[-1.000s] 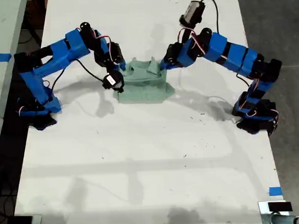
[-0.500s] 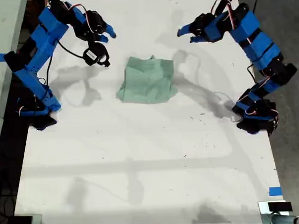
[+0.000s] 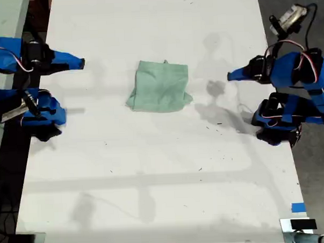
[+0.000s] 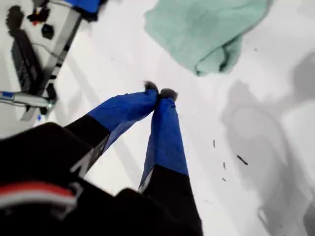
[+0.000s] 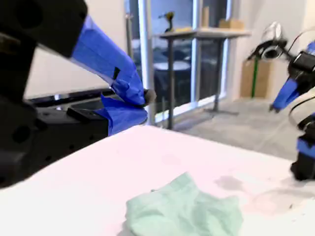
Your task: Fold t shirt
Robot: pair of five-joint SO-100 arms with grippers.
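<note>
The t shirt (image 3: 160,86) lies in a wrinkled, pale mint-green squarish bundle on the white table (image 3: 153,170), with nothing touching it. My first gripper (image 3: 231,75) is shut and empty, hovering a short way off the shirt toward the exterior view's right. The first wrist view shows its tips (image 4: 160,93) pressed together, with the t shirt (image 4: 206,29) ahead of them. My second gripper (image 3: 80,63) is drawn back to the table edge on the exterior view's left, shut and empty. Its jaws (image 5: 142,98) meet above the table, and the t shirt (image 5: 184,211) lies in front of them.
Both arm bases stand at the table's side edges, one (image 3: 40,113) on the exterior view's left and one (image 3: 278,127) on its right. A blue tape strip (image 3: 298,207) marks the near corner on the exterior view's right. Metal clamps (image 3: 298,226) sit at the near edge.
Both grippers let go of the t shirt, lifted away and pulled back toward their bases. The shirt went from bunched between the jaws to lying folded and still.
</note>
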